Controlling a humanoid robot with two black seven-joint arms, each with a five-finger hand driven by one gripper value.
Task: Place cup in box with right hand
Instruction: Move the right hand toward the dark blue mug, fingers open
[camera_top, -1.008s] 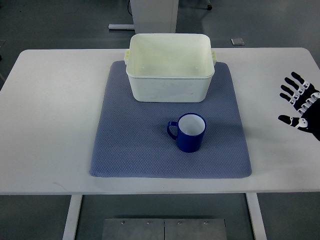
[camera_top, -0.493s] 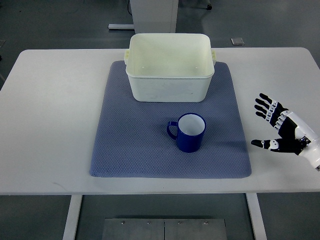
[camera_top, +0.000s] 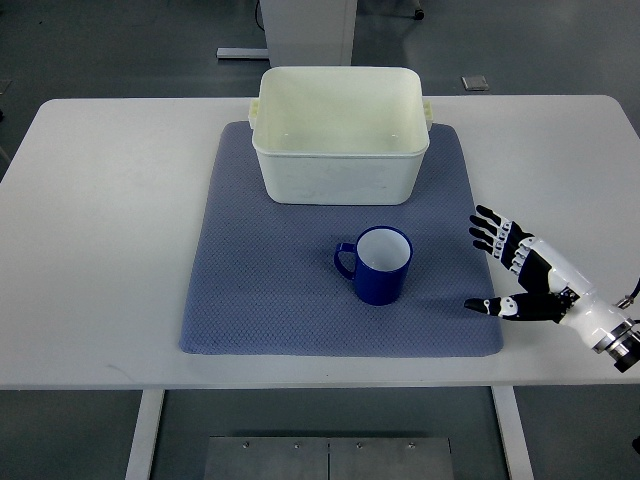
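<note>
One cup (camera_top: 379, 265), one box (camera_top: 340, 145) — right hand (camera_top: 520, 275) spread.

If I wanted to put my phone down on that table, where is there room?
The white table is bare left of the blue mat, and also right of the box. The mat's near-left part, left of the cup, is free too. Right of the cup it is crowded: the right hand is there, fingers spread.

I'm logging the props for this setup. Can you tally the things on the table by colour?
Blue: 2, the cup and the mat
Cream white: 1, the box
Total: 3, all on the table. The robot's right hand, open and black-fingered, is not counted.
</note>
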